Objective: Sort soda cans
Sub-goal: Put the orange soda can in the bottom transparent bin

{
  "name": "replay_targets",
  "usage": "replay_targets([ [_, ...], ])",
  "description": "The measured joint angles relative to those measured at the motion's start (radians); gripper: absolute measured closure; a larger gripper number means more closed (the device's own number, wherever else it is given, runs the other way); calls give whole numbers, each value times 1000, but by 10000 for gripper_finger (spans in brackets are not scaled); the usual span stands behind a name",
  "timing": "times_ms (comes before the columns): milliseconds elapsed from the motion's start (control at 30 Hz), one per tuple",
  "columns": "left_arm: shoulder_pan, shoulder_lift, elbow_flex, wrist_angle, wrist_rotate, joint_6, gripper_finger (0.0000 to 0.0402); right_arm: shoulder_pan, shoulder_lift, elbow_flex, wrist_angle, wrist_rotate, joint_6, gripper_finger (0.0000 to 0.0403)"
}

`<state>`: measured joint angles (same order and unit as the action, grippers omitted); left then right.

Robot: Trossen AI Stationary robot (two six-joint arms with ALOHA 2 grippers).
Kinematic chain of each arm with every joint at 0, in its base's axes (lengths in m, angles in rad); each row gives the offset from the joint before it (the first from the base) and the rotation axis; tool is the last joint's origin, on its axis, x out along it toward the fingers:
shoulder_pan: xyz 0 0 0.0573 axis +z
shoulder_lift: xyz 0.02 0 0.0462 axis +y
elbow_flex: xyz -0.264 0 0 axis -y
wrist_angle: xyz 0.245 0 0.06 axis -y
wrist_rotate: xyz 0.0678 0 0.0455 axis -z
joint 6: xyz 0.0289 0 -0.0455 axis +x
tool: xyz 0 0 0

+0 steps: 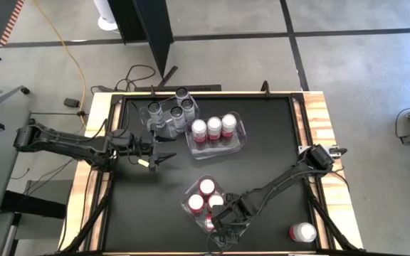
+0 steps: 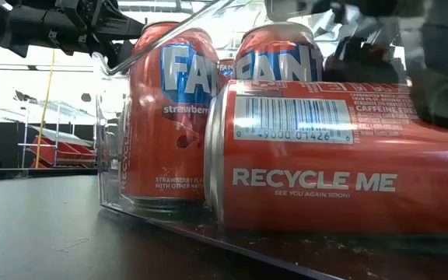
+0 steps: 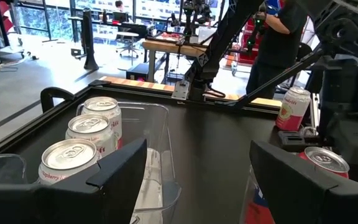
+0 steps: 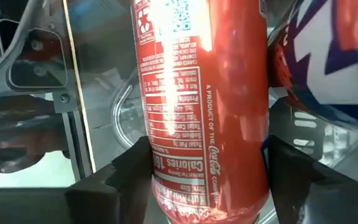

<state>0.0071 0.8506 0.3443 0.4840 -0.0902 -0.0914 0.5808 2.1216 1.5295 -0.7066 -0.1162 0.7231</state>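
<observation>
One red can (image 4: 204,124), lying on its side in the near bin (image 1: 191,193), was flanked by the right gripper (image 1: 223,222); grasp could not be told. Left gripper (image 1: 164,158) was held parted, empty.

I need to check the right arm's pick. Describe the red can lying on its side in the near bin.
The red can lies on its side inside the clear plastic bin nearest the table's front edge, in front of two upright strawberry Fanta cans. It looks like glossy aluminium, with a silver rim, a white barcode panel, fine nutrition print and "RECYCLE ME" in white. The right gripper straddles its body, one dark finger on each side; whether the pads already touch it is unclear.
</observation>
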Motion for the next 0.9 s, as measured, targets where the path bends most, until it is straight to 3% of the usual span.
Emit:
replay_targets([
  [900, 0, 0, 0, 4, 0, -3, 121, 10, 30, 289, -439, 79, -42, 169],
])
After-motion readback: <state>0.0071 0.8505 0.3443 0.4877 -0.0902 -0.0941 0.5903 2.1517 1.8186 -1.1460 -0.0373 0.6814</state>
